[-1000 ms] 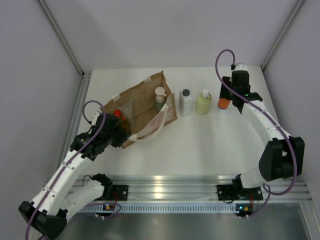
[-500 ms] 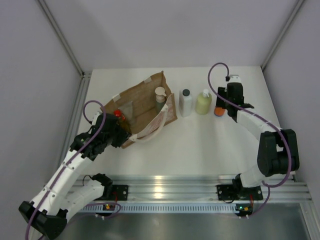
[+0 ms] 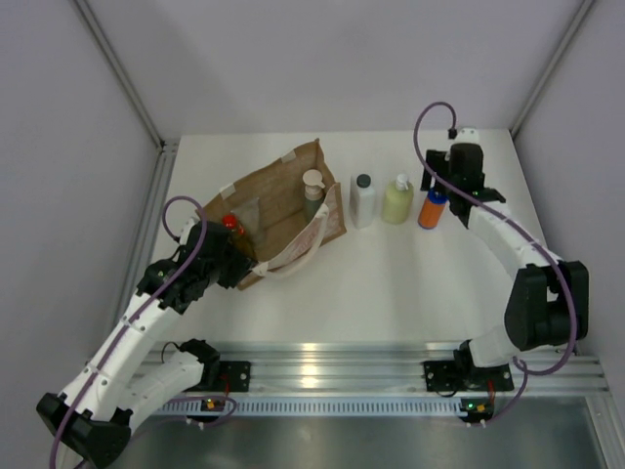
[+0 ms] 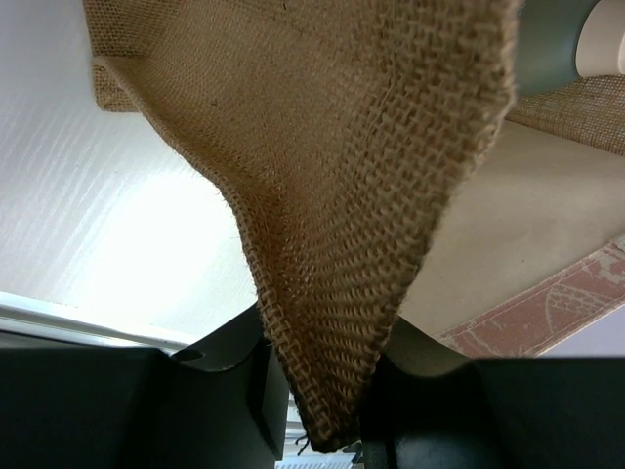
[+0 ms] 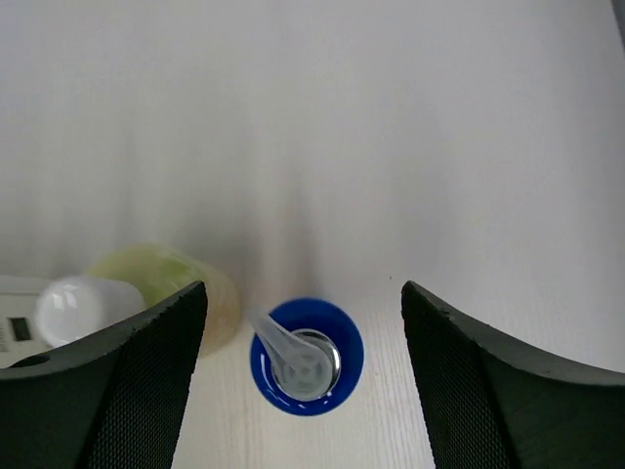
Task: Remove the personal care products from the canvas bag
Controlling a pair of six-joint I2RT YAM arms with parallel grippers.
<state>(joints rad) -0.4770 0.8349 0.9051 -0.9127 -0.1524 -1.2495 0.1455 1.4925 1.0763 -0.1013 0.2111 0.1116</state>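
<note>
Burlap fills your left wrist view: the left gripper is clenched on a corner flap of the rectangular brown jute canvas bag, which lies open on the white table, left of centre. Inside it you can see a grey-green bottle with a beige pump at the far end and a small red-capped bottle near the pinched corner. Three products stand upright in a row just right of the bag: a white bottle with a dark cap, a pale yellow-green bottle, and a blue-and-orange pump bottle. Your right gripper is released, its fingers spread to either side of that last bottle's blue top without touching it.
</note>
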